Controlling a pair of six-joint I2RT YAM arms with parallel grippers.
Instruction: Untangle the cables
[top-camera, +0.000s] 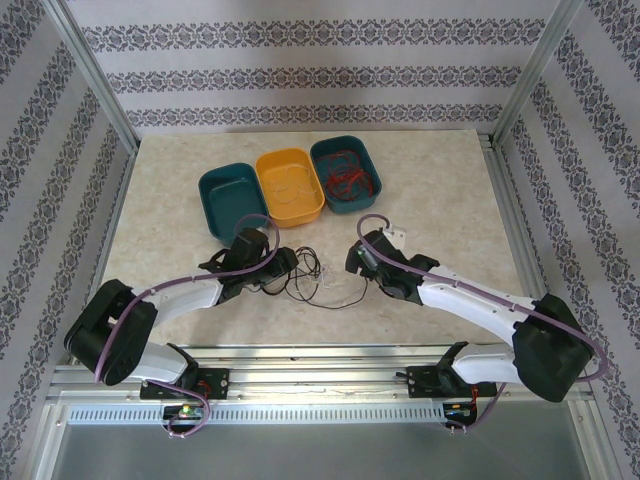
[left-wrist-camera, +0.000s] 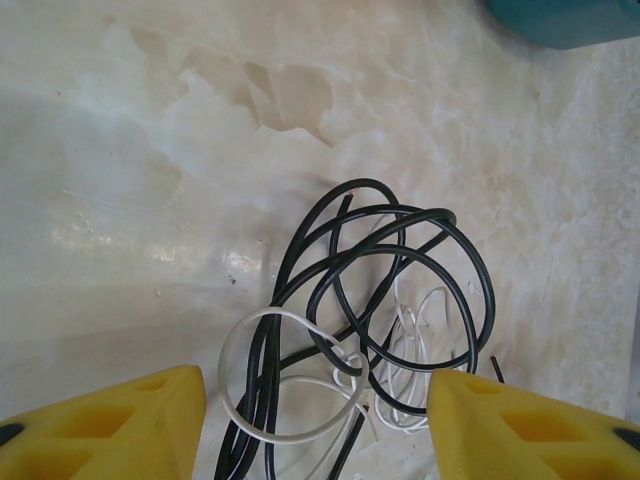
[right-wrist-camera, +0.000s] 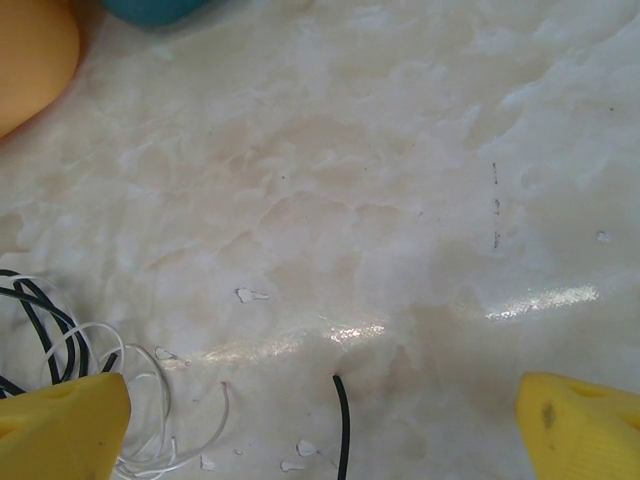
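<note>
Starting at the left of the top view, the left arm (top-camera: 170, 295) reaches in from the lower left corner toward the middle of the marble table (top-camera: 450, 190). Its left gripper (left-wrist-camera: 315, 400) is over a loose tangle of cables (top-camera: 312, 282) lying on the table just below the centre of the frame. In the left wrist view the yellow fingers (left-wrist-camera: 120, 425) sit in the lower corners, well apart, with nothing pinched. Black loops (left-wrist-camera: 385, 275) and a white loop (left-wrist-camera: 240, 345) of the tangle lie in the gap between them and run off the lower edge. I cannot tell whether either finger touches a strand.

Three oval trays stand in a row in the upper middle of the top view. The left teal tray (top-camera: 230, 200) comes first, and I cannot make out what it holds. The yellow tray (top-camera: 275, 170) is just beside it. The right teal tray (top-camera: 330, 155) follows, with red cables (top-camera: 352, 180) piled inside.

The right arm (top-camera: 480, 300) comes in from the lower right corner. The right gripper (right-wrist-camera: 325, 415) is just right of the tangle. In the right wrist view its fingers (right-wrist-camera: 570, 420) stand spread wide in the lower corners, holding nothing. A loose black end (right-wrist-camera: 342, 430) lies on the table between them. White and black strands (right-wrist-camera: 150, 400) curl around the lower left finger.
</note>
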